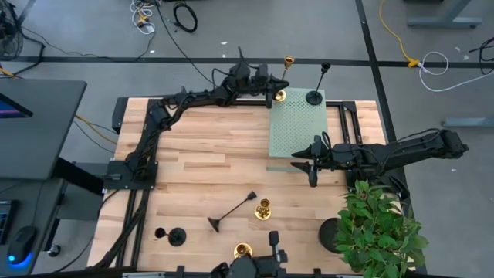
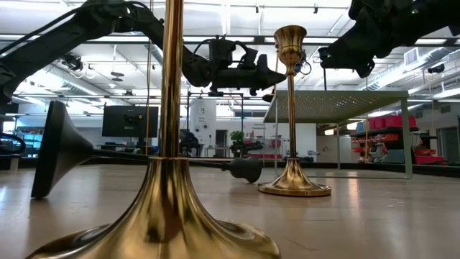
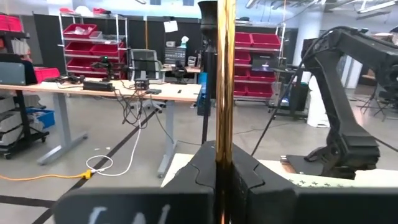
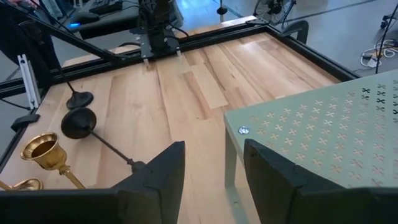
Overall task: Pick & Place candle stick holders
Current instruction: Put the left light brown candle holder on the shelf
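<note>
My left gripper [image 1: 269,86] is at the table's far edge, shut on a gold candlestick [image 1: 283,77] that stands upright at the far left corner of a green perforated stand [image 1: 297,127]. A black candlestick [image 1: 316,91] stands on the stand's far right part. My right gripper [image 1: 312,161] is open and empty, by the stand's near edge. On the near part of the table a black candlestick [image 1: 231,210] lies on its side. A gold one [image 1: 264,207], a black one [image 1: 176,236] and another gold one [image 1: 243,249] stand upright there. My left gripper pinches the gold candlestick's thin stem [image 3: 224,124] between its two fingers [image 3: 205,168]. The fingers come level from the table's left side and lie across the stem. The candlestick is upright, with its base [image 1: 279,96] at the stand's corner; whether the base rests there I cannot tell.
A black plant pot [image 1: 330,234] with a leafy green plant [image 1: 378,224] stands at the near right corner. Black frame rails run along the table's left and far edges. Bare wood lies in the table's middle [image 1: 216,154].
</note>
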Available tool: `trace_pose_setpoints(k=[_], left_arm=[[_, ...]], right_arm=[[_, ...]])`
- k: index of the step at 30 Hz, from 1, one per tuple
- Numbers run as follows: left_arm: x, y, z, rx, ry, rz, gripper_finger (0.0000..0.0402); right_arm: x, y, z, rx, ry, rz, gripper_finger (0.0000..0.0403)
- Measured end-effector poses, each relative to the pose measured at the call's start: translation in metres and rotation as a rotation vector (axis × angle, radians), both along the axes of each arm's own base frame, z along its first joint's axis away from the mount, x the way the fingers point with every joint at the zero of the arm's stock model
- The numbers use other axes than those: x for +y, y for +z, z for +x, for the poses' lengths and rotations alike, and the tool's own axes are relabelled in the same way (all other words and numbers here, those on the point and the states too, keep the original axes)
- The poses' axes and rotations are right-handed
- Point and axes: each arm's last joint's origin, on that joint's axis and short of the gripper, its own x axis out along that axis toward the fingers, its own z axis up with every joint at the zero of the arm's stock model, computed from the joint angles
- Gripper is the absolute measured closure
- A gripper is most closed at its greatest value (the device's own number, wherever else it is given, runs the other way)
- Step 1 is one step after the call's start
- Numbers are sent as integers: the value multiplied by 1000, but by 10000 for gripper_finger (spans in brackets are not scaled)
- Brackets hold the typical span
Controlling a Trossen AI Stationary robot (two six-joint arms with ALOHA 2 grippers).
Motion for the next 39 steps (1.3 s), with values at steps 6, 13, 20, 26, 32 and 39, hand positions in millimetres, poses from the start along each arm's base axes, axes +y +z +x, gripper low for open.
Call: trace_pose_setpoints(k=[6, 13, 20, 26, 32, 39], left_arm=[[-2, 1, 1, -11, 26, 9, 390], [1, -8, 10, -7, 20, -11, 393], [10, -12, 21, 6, 9, -22, 392], [10, -12, 22, 25, 48, -1, 389], [7, -12, 24, 22, 46, -3, 394], [2, -10, 27, 6, 86, 21, 389]], right_arm=[[0, 1, 0, -7, 0, 1, 241], [0, 3, 1, -29, -1, 7, 241], [0, 2, 1, -21, 0, 6, 241], [0, 2, 1, -21, 5, -7, 241], [0, 2, 1, -22, 4, -8, 241], [0, 3, 1, -29, 4, -7, 241]])
